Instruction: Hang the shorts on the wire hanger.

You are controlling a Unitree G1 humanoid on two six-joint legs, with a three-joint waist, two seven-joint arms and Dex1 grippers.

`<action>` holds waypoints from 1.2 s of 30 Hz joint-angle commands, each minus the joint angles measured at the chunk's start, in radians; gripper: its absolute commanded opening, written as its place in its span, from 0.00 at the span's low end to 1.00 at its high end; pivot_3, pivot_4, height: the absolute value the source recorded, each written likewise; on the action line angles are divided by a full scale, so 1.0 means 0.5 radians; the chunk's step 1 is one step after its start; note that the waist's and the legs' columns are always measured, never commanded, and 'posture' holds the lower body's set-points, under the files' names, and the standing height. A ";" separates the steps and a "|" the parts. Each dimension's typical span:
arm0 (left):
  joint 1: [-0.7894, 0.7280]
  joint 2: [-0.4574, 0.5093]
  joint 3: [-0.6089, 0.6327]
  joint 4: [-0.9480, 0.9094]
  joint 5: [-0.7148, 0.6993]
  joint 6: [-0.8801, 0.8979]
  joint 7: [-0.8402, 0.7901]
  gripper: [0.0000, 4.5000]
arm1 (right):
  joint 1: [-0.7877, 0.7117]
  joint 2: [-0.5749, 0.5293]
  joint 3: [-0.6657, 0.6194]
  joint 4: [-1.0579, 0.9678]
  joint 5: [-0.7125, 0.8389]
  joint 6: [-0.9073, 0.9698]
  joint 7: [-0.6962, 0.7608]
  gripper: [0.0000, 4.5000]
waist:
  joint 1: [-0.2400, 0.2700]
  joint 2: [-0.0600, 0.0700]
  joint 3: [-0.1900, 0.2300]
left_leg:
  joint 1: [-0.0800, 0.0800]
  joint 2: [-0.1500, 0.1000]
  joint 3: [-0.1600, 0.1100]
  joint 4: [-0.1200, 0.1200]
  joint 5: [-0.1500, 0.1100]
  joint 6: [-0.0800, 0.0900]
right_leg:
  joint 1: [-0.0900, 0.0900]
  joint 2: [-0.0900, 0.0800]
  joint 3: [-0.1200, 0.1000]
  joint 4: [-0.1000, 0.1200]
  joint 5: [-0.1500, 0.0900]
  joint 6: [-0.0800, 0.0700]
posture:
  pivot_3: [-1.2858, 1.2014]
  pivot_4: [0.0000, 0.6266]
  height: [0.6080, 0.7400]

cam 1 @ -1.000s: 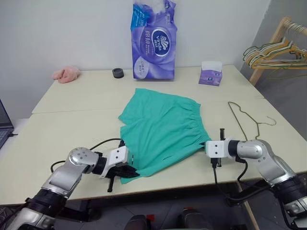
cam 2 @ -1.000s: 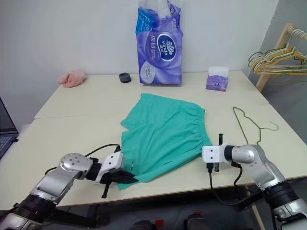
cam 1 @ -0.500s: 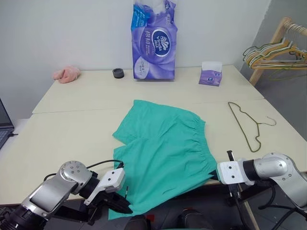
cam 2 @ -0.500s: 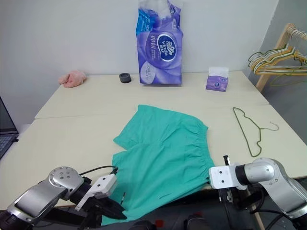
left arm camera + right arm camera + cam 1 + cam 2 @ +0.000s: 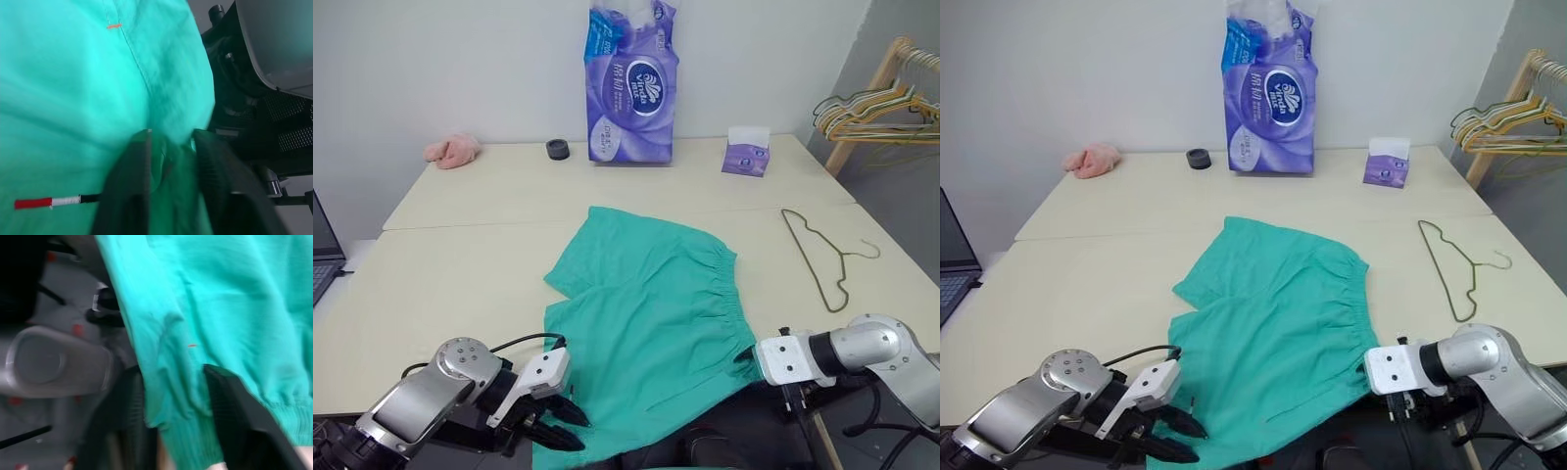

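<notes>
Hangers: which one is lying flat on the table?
The dark wire hanger, lying alone on the table right of the shorts. The pale green and yellow hangers hang bunched on a wooden rack.

Shorts [image 5: 651, 328]: lower hem beyond the left jaws cut off by frame edge. Right gripper [image 5: 1378, 368]: jaws partly hidden behind cloth and its white mount.

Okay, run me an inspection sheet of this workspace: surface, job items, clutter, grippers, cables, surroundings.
Surface: pale table.
Job items: shorts spread flat, near edge overhanging the front; wire hanger flat beside them, apart.
Clutter: tissue pack, tissue box, black roll, pink cloth.
Grippers: left gripper and right gripper open, cloth between fingers.
Cables: black cable at left wrist.
Surroundings: hanger rack, laptop.
</notes>
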State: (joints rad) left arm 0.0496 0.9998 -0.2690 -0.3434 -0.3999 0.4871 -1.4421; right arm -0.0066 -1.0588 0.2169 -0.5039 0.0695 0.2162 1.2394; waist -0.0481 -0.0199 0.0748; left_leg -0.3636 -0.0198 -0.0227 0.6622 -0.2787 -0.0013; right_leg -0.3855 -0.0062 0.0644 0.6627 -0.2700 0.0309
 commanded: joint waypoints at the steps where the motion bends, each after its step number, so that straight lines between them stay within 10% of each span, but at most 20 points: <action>1: -0.013 -0.002 0.102 -0.103 -0.152 0.123 0.034 0.60 | 0.014 -0.069 -0.205 -0.113 0.214 0.084 0.072 0.72 | 0.002 -0.002 0.000 | 0.000 0.000 0.000 0.000 0.000 0.000 | 0.000 0.000 -0.001 0.000 0.000 0.000 | 0.50 0.06 1.00; 7: -0.243 -0.330 0.349 -0.030 -0.483 0.443 0.396 1.00 | -0.203 0.173 -0.641 -0.041 0.725 0.579 -0.227 1.00 | 0.013 -0.004 0.000 | 0.000 0.001 -0.002 0.003 0.000 0.000 | 0.002 0.000 -0.002 0.001 0.002 0.003 | 0.50 0.06 1.00; 20: -0.906 -0.850 0.060 0.165 0.042 -0.028 0.839 1.00 | -0.419 0.720 -1.035 0.755 0.319 1.229 -1.674 1.00 | 0.027 -0.005 -0.002 | -0.004 -0.007 0.006 0.002 0.000 0.000 | -0.001 -0.002 0.011 0.000 0.010 -0.003 | 0.48 0.07 1.00; 36: -1.105 -0.928 -0.104 0.220 0.103 -0.139 0.626 1.00 | -0.687 0.689 -0.867 1.644 0.279 1.348 -1.542 0.96 | -0.082 -0.001 -0.004 | -0.002 -0.004 0.009 0.001 0.000 0.001 | 0.000 0.012 0.015 -0.001 0.006 0.009 | 0.48 0.08 1.00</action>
State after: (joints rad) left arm -0.4849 0.5425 -0.3183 -0.2236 -0.3533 0.4438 -1.1252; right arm -0.3368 -0.7128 -0.2329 0.2652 0.2104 0.8696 0.4525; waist -0.0894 -0.0205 0.0729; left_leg -0.3645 -0.0220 -0.0179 0.6627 -0.2787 -0.0008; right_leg -0.3853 -0.0002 0.0720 0.6622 -0.2669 0.0355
